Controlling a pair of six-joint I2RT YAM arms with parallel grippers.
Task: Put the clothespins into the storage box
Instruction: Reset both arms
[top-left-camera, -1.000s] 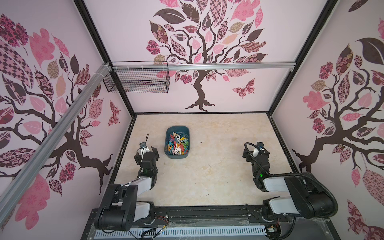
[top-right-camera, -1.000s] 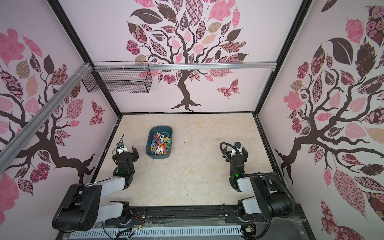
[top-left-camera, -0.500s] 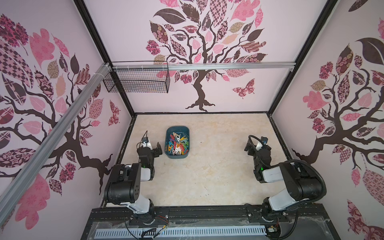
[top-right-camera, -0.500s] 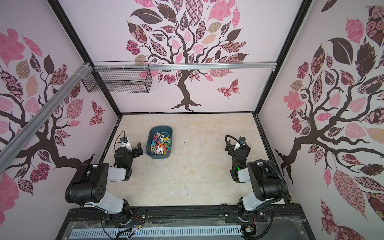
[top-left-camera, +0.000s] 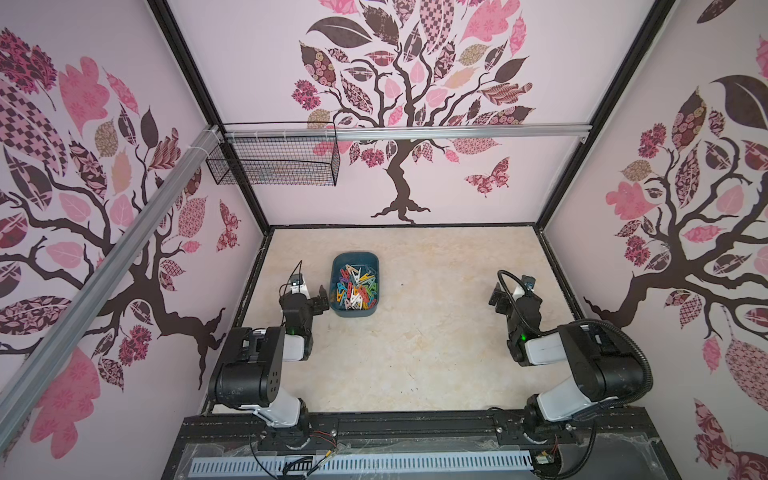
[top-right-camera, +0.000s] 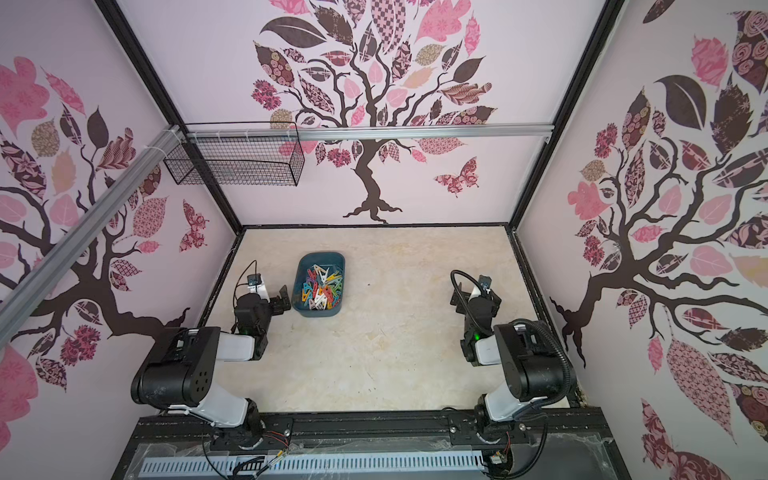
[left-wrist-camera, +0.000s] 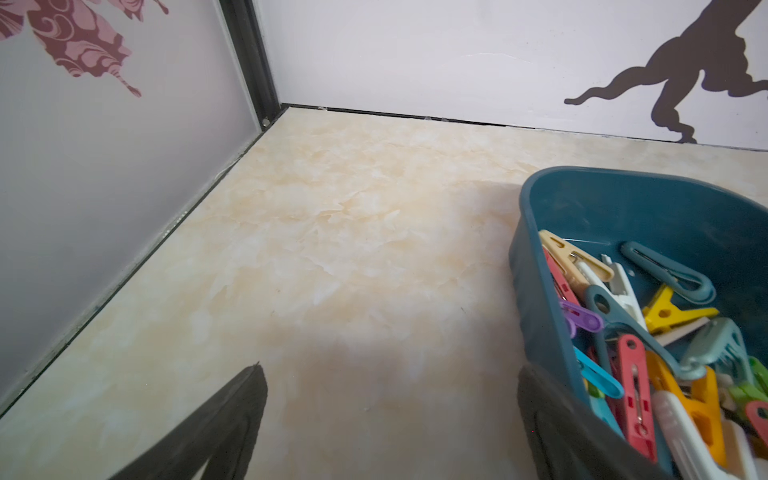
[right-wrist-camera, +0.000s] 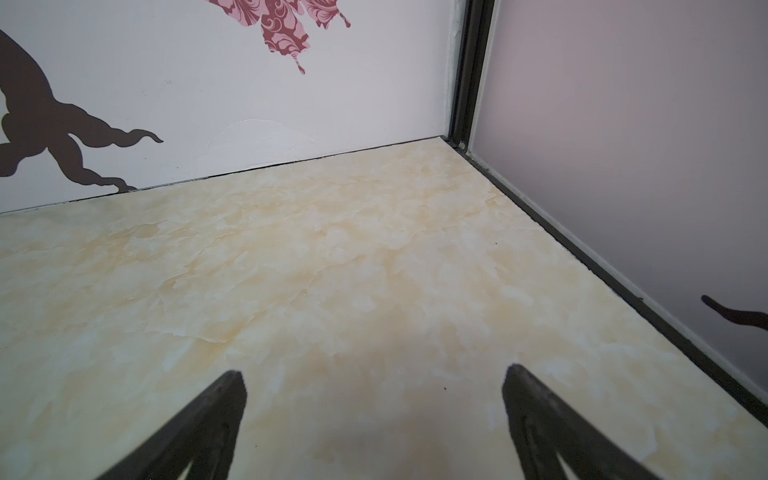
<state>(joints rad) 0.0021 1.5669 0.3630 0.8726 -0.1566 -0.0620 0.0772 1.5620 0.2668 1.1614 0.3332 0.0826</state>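
Note:
The dark teal storage box (top-left-camera: 355, 312) (top-right-camera: 318, 312) stands on the marbled table, left of centre. All the clothespins (top-left-camera: 356, 289) (top-right-camera: 322, 291) I see lie heaped inside it in mixed colours. My left gripper (top-left-camera: 309, 296) (top-right-camera: 272, 298) hovers just left of the box, open and empty. In the left wrist view the left gripper (left-wrist-camera: 390, 370) has one finger beside the box wall (left-wrist-camera: 536, 291), with clothespins (left-wrist-camera: 631, 374) beyond it. My right gripper (top-left-camera: 515, 293) (top-right-camera: 476, 298) (right-wrist-camera: 374, 370) is open and empty over bare table near the right wall.
A black wire mesh basket (top-left-camera: 274, 166) (top-right-camera: 237, 166) hangs from the aluminium rail at the back left, high above the table. Patterned walls close in the table on three sides. Both arm bases sit on the black rail (top-left-camera: 415, 428) at the near edge.
Both arms have moved their elbows forward, away from the near rail. The left gripper has turned slightly toward the box; the right gripper stays near the same spot.

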